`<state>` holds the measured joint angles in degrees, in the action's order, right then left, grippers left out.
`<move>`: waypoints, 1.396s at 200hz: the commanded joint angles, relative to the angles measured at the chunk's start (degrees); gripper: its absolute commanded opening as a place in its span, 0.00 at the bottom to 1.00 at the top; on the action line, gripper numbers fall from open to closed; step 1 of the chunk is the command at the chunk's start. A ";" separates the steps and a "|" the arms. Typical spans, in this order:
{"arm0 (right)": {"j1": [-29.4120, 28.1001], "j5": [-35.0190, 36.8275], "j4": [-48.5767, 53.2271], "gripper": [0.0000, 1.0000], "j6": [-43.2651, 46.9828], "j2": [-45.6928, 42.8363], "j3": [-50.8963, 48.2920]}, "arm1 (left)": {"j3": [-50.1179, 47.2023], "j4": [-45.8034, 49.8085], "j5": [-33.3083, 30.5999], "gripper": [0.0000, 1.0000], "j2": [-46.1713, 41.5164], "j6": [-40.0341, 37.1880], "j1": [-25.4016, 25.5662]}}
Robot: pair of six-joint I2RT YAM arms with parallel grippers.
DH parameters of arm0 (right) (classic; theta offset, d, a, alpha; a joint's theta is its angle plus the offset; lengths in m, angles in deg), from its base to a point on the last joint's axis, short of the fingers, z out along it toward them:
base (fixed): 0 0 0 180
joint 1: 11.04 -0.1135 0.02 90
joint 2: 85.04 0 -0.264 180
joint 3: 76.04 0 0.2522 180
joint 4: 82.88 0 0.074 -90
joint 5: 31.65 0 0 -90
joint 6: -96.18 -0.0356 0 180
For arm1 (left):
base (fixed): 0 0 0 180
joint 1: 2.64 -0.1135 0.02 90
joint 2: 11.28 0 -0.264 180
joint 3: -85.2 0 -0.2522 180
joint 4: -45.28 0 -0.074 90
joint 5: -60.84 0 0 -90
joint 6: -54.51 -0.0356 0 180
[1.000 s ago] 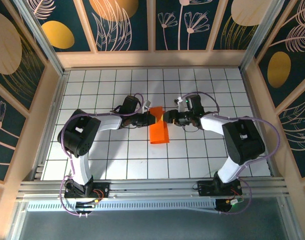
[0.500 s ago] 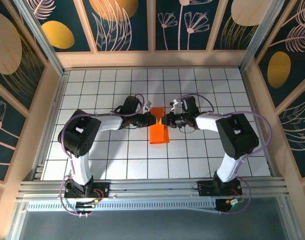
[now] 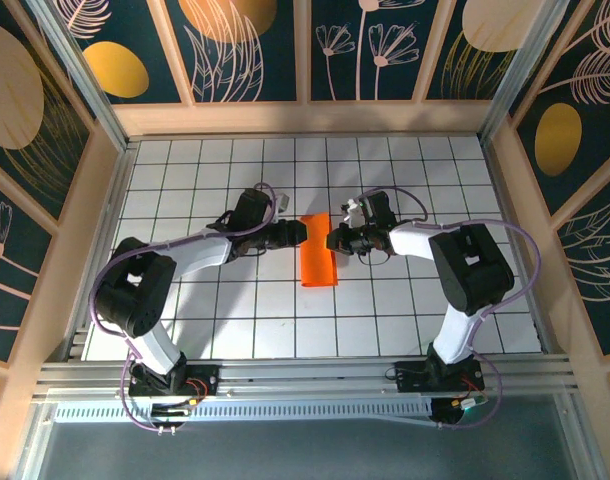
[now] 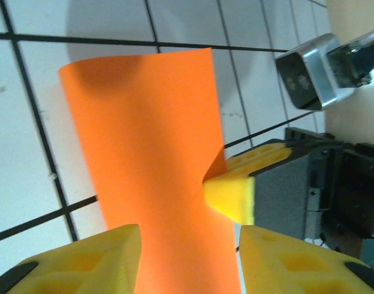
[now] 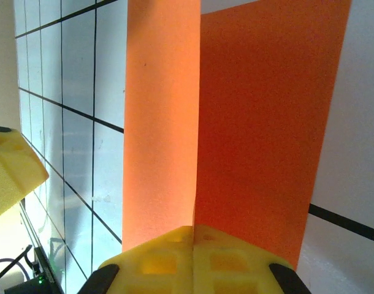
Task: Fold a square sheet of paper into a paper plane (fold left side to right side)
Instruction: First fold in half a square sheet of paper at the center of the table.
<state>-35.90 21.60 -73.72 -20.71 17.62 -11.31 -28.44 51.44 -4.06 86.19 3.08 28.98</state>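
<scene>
Orange paper (image 3: 318, 262) lies mid-table, folded into a narrow upright strip about one tile wide, long side running away from you. From the right wrist you see two layers: a paler flap on one side, a darker panel beside it, meeting along a straight line. Right pincer (image 3: 333, 241) is clamped on the paper at the far part of its right edge, yellow pads pressed together with no gap, the sheet coming out from between them. Judgement: that grip is there to pin the two layers against each other so the left-to-right fold does not spring back or skew. Left pincer (image 3: 300, 232) sits just beside the strip's left edge, fingers apart, nothing between them but the paper lying flat below; it holds nothing. Judgement: it stands free so it can press or run along the crease while you hold the opposite side. White gridded table (image 3: 215, 330) gives you straight lines to check squareness; the strip's long edges look nearly parallel to them. Whether the crease is sharp or only loosely laid, you cannot tell from here.
</scene>
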 commanded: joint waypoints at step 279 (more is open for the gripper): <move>0.20 7.67 4.62 0.33 2.51 -2.79 0.73 | 4.69 6.78 -6.19 0.44 14.25 0.39 4.42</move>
<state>-35.90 25.62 -71.22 -19.18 18.12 -10.88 -24.26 56.38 -8.43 96.68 3.18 32.28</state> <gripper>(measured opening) 0.304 0.443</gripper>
